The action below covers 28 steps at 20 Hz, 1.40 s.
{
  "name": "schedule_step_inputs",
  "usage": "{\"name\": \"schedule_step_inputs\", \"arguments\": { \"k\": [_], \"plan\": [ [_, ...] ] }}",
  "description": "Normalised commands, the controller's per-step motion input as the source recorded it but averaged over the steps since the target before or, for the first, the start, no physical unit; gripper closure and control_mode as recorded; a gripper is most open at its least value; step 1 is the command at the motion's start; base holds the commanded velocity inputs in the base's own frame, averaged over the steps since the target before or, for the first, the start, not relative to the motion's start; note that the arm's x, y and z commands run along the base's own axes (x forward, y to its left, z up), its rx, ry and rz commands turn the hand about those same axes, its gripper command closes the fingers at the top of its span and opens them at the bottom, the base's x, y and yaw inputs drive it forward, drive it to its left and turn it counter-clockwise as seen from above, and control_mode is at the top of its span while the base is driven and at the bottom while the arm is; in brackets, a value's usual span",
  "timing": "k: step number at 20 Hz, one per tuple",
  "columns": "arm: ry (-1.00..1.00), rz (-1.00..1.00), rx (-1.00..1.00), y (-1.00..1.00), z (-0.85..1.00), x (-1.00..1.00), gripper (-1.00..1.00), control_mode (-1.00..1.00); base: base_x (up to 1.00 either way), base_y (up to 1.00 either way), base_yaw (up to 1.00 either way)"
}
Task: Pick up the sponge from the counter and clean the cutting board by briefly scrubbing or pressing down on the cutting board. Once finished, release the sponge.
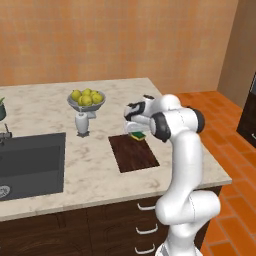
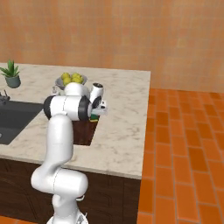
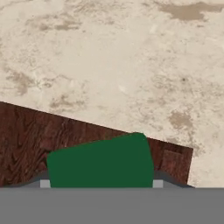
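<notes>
Your claw (image 1: 136,128) grips the sponge (image 1: 138,134) at the cutting board's (image 1: 134,155) far corner; drift outward and you'll likely scrub counter (image 1: 90,170).

The counter (image 1: 90,170) looks like beige marble with brown veins, smooth and matt. The cutting board (image 3: 26,135) shows dark brown wood grain. The sponge (image 3: 103,162) has a flat, matt green top, with a yellow body below in the left base view. The cabinet fronts (image 1: 100,227) look like dark wood, and the sink (image 1: 30,162) is plain dark grey.
</notes>
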Motion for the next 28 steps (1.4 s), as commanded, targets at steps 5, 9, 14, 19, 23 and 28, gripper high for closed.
{"name": "schedule_step_inputs", "arguments": {
  "k": [5,9,14,19,23,28],
  "plan": [
    [-0.09,0.06,-0.11,0.45,0.00,-0.39,1.00,-1.00,0.00,0.00,0.00],
    [-0.07,0.00,0.03,0.03,0.00,-0.68,1.00,-1.00,0.00,0.00,0.00],
    [0.00,0.00,0.15,-0.01,-0.20,-0.67,1.00,-1.00,0.00,0.00,0.00],
    [0.00,0.00,0.15,-0.05,-0.33,-0.62,1.00,-1.00,0.00,0.00,0.00],
    [0.00,0.10,-0.01,-0.14,-0.37,-0.50,1.00,-1.00,0.00,0.00,0.00],
    [0.00,0.17,-0.05,-0.05,-0.27,-0.48,1.00,-1.00,0.00,0.00,0.00]
  ]
}}
